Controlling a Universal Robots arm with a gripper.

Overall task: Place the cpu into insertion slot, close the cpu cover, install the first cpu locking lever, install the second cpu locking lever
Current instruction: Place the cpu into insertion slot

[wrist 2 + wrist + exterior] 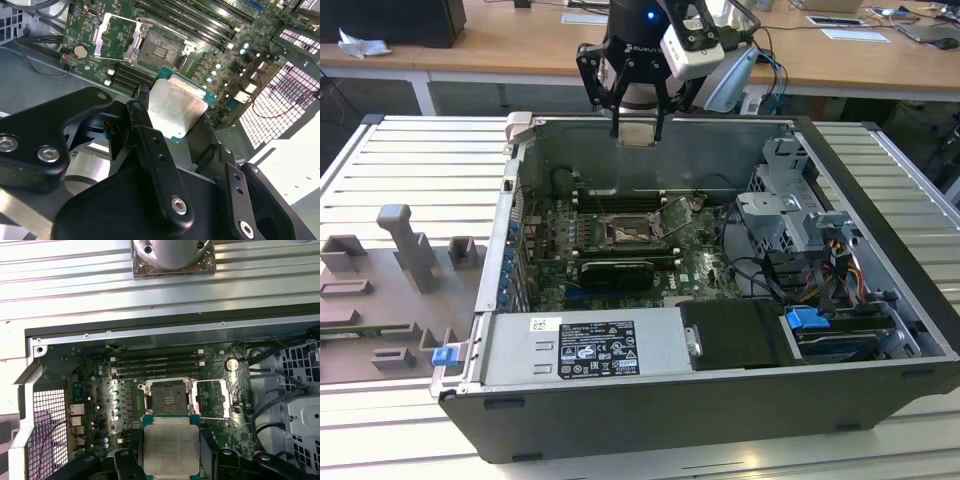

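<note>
Here, in the exterior view, the gripper [638,128] hangs over the back wall of the open computer case [670,420]. Its fingers are closed on the edges of the cpu [638,134], well clear of the motherboard [705,268]. Below, the insertion slot [626,232] lies bare. The cpu cover [677,217] seems to stand tilted up at the slot's side toward the exterior view's right, though that is hard to make out.

In the second wrist view the black fingers [142,107] pinch the cpu [176,106] by two opposite edges, its metal face showing. Beyond it the insertion slot [161,50] is open, with the cpu cover [114,36] swung away beside it, near a coin cell battery [80,50].

In the first wrist view the held cpu [170,447] hides one edge of the empty insertion slot [167,397]. The cpu cover [214,397] lies open beside the slot, and the memory slots [157,362] run along another side of it.
</note>
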